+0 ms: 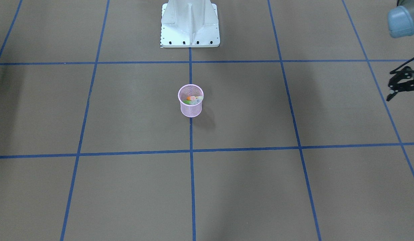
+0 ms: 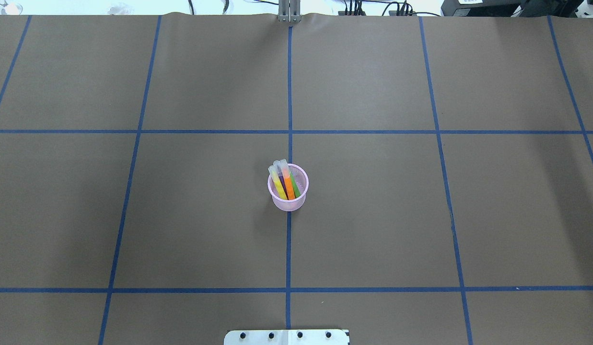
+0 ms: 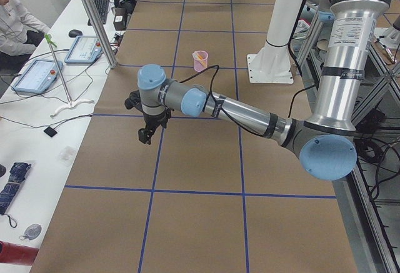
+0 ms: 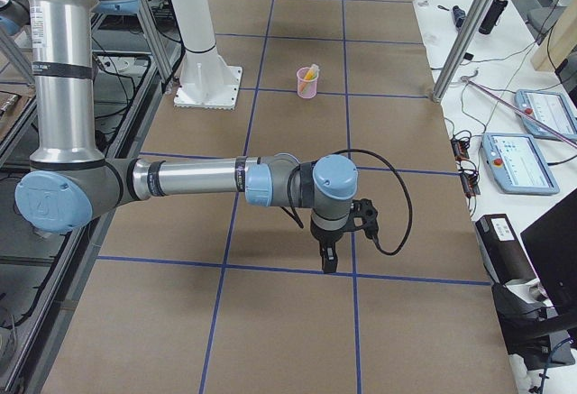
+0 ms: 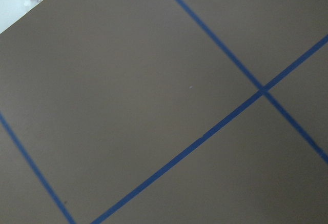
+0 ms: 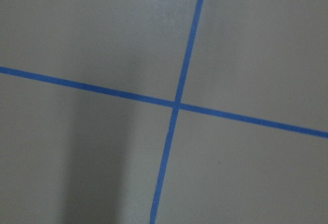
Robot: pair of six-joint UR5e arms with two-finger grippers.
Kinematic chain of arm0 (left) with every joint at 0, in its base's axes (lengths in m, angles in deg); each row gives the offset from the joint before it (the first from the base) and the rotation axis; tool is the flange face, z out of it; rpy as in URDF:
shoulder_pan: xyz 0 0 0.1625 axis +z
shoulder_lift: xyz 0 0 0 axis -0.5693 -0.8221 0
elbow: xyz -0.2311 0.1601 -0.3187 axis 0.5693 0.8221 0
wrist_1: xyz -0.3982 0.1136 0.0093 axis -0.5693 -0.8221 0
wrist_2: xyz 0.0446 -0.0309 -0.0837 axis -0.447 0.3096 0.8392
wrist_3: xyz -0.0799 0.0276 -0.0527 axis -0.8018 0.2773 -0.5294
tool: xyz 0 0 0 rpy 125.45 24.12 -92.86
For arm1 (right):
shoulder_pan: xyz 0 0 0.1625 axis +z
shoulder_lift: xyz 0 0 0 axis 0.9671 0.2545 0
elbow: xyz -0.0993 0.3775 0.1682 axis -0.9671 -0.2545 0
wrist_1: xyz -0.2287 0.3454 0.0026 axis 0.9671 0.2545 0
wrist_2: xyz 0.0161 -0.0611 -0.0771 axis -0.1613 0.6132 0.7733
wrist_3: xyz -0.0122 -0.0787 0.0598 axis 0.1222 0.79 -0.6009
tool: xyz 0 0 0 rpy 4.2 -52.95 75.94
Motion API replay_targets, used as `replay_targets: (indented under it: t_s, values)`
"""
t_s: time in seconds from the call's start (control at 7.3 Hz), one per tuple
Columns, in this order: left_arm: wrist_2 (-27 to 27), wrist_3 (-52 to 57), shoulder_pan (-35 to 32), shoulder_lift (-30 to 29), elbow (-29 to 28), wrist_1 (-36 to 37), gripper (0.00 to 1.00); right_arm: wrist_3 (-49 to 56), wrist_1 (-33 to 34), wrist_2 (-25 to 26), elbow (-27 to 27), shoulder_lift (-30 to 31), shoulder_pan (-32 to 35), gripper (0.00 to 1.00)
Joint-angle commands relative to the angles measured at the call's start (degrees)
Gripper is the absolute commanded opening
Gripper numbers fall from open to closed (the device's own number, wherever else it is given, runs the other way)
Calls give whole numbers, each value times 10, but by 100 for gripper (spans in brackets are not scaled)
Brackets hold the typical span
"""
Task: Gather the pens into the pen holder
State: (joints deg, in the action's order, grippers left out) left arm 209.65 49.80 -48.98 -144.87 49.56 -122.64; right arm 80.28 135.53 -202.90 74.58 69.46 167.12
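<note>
The left gripper (image 3: 145, 137) hangs high over the table (image 2: 373, 215) far out on the robot's left, pointing down, with nothing between its jaws. Only its black edge shows in the front-facing view, so I cannot tell whether the jaws are released or clenched.

The pink mesh pen holder (image 2: 289, 205) stands upright at the middle of the table, on the centre blue tape line (image 2: 289, 249), in front of the white robot base (image 1: 190, 23). All four pens are in it: yellow pen (image 2: 276, 184), purple pen (image 2: 282, 183), orange pen (image 2: 288, 187) and green pen (image 2: 295, 188). They lean together away from the robot, and their translucent caps (image 2: 278, 167) stick out over the far rim.

The right gripper (image 4: 327, 263) points down over the table well out on the robot's right, holding nothing. It appears only in a side view, so I cannot tell how its jaws stand.
</note>
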Motion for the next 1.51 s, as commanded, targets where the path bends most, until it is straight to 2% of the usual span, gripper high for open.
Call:
replay_targets:
  t_s: [0.0,0.14,0.27,0.41,0.82,1.37]
  values:
    - [-2,35,-57,15,-39,39,100,0,6,5,-2,28,5,100]
    - [-1,72,-74,31,-41,48,100,-2,6,6,-7,29,5,100]
    - [2,70,-78,77,-35,41,100,-1,5,5,-7,29,4,100]
    - [-1,67,-78,89,-38,41,100,-1,3,4,0,28,5,100]
    - [1,65,-78,90,-62,41,100,-6,4,6,-9,31,4,100]
    - [0,69,-77,102,-56,39,100,-7,3,35,-2,32,4,100]
